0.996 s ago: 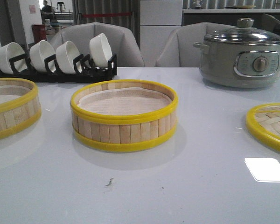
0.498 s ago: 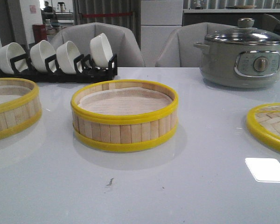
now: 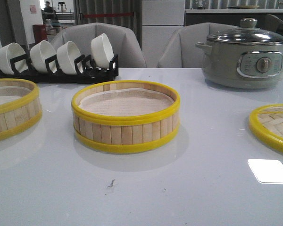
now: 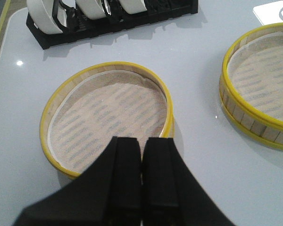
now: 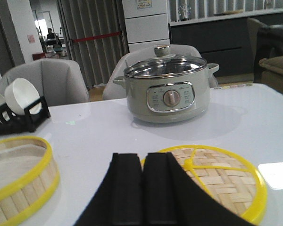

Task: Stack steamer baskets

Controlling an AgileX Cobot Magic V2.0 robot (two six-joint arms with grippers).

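- Left tool point(image 4: 141, 155) is clenched on nothing, poised above the near rim of 1 steamer basket point(image 4: 108, 120).
- That basket looks light and stiff; I'd judge the slatted wall under its yellow rim the place to pinch, since the white liner is soft.
- The second basket point(image 4: 264, 80) sits well apart on the glossy surface point(image 4: 193, 70), likely slippery.
- Right tool point(image 5: 142, 188) is clenched too, empty, just before the woven lid point(image 5: 217, 181).
- Beyond it stands the pot point(image 5: 167, 89).

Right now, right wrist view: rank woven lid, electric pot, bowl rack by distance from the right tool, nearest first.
1. Woven lid: right beside the shut right tool.
2. Electric pot: behind the lid, near the table's far edge.
3. Bowl rack: far side, toward the robot's left.
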